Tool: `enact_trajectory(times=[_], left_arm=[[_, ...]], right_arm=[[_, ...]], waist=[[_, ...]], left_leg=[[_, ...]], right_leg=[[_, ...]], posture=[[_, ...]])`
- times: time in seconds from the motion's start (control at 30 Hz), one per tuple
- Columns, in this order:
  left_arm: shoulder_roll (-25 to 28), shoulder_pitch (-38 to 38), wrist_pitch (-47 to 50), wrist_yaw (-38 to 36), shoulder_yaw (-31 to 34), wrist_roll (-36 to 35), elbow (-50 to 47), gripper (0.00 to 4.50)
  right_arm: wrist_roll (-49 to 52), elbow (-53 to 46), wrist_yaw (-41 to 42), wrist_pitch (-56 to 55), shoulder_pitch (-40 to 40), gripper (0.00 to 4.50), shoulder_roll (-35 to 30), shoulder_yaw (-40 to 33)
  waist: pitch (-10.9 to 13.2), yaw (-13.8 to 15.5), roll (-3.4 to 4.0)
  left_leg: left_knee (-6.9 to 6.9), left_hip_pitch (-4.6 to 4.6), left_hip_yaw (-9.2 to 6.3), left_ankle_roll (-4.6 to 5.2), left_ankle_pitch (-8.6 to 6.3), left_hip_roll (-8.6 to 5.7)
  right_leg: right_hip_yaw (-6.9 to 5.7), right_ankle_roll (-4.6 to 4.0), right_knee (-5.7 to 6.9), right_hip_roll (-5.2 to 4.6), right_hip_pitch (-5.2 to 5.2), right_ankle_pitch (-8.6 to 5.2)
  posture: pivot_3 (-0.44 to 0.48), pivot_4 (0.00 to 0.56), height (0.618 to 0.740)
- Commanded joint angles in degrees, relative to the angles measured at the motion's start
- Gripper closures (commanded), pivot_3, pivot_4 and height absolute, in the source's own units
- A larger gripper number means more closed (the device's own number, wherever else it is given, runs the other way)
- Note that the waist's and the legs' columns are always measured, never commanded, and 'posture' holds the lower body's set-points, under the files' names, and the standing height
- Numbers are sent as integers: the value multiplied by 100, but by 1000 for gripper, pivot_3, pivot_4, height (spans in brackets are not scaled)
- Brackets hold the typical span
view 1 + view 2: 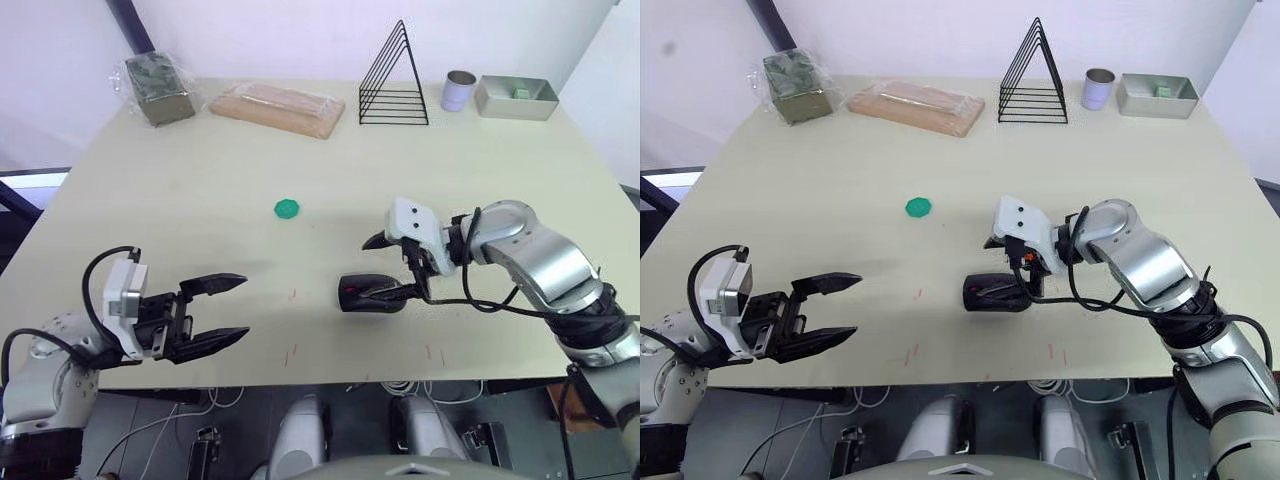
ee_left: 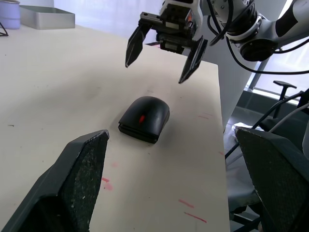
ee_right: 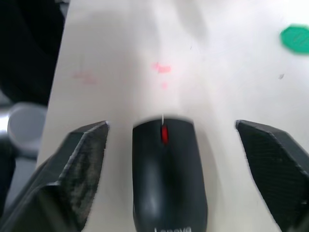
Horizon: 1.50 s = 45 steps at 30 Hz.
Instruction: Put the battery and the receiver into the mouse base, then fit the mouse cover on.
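Left eye view, near edge of table (image 1: 180, 170): left gripper (image 1: 228, 310) hovers at the robot's left, fingers spread wide, nothing between them, pointing toward the table centre. Well apart from it, toward the right, the mouse (image 1: 372, 294) lies flat on the table near the front edge, cover (image 2: 147, 108) seated on top, closed black shell with a small red scroll wheel (image 2: 142, 119) showing.

Right gripper (image 1: 393, 266) sits just over the mouse, fingers spread wide. Right wrist view: mouse (image 3: 169, 174) lies centred in the gap between the two fingers (image 3: 77, 169), with clear space on both sides; no contact visible. Left wrist view shows the right gripper (image 2: 159, 55) raised slightly above and behind the mouse, fingertips pointing down, not touching it.

Faint red marks (image 1: 292, 352) on the table surface around the mouse. Mid-table: small green disc (image 1: 288, 208), well apart from both grippers.

Far edge, left to right: a bagged dark green block (image 1: 158, 88); a flat tan item in clear wrap (image 1: 277, 107); a black wire rack (image 1: 394, 82), upright; a small metal can (image 1: 459, 90), contents not discernible; a shallow metal tray (image 1: 500, 100) holding a small green item (image 1: 521, 91).
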Motion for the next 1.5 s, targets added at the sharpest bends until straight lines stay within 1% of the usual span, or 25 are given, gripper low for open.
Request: enact_trajectory(times=[0.03,0.1,0.23,0.33,0.37,0.67,0.9,1.1,1.37,1.5], left_arm=[[-7,-9,-76,7,162,-64,-87,0],[-10,-19,-81,9,150,-52,-80,0],[-9,-42,-72,19,138,-40,-85,0],[-1,-42,-64,19,140,-39,-87,0],[0,-43,-58,24,139,-40,-91,0],[-1,-64,-59,29,122,-34,-86,0],[-29,-53,-68,60,91,-26,-113,0],[-35,-16,-43,77,98,-21,-148,0],[-44,39,-13,136,88,-32,-214,0],[-48,49,-5,145,87,-32,-223,0]], right_arm=[[-37,-170,-398,116,7,1855,214,88],[-134,-75,-663,176,-29,1855,448,267],[-136,-13,-911,349,-42,1855,703,434],[-142,-8,-1032,390,-68,2738,812,515],[-162,6,-1062,377,-80,3149,836,550],[-312,220,-1183,296,-122,3149,920,857],[-527,476,-1114,222,-174,3149,876,1140],[-557,519,-1114,418,-190,3149,895,1160],[-817,727,-1017,324,37,3149,729,1601],[-851,796,-982,302,63,3149,721,1650]], waist=[[0,-6,0],[-1,-19,-2],[-1,-21,-1],[-4,-2,-6],[-5,-6,-9],[-7,-17,-11],[-6,-18,-10],[-6,-17,-11],[-8,-15,-8],[-14,-11,-14]], left_leg=[[1,0,1,0,0,0],[1,1,1,-1,0,0],[0,2,-1,-6,4,1],[1,2,-3,-7,4,0],[1,1,-3,-7,4,0],[1,2,-4,-7,4,1],[1,2,-5,-7,4,1],[1,2,-5,-7,4,1],[0,4,-7,-7,4,1],[1,5,-8,-7,4,1]], right_leg=[[0,-1,0,0,0,-1],[0,-1,3,0,0,-1],[0,0,15,3,-2,0],[-2,-2,13,2,-2,-1],[-2,-2,13,2,-2,-1],[-2,-2,14,3,-2,-1],[-3,-3,14,3,-2,-2],[-3,-3,14,3,-2,-2],[-3,-4,13,3,-3,-3],[-5,-6,14,2,-1,-4]], posture=[[0,150,740],[0,150,740],[0,150,740],[0,150,740],[0,150,740],[0,150,740],[0,150,740],[0,150,740],[0,150,740],[0,150,740]])
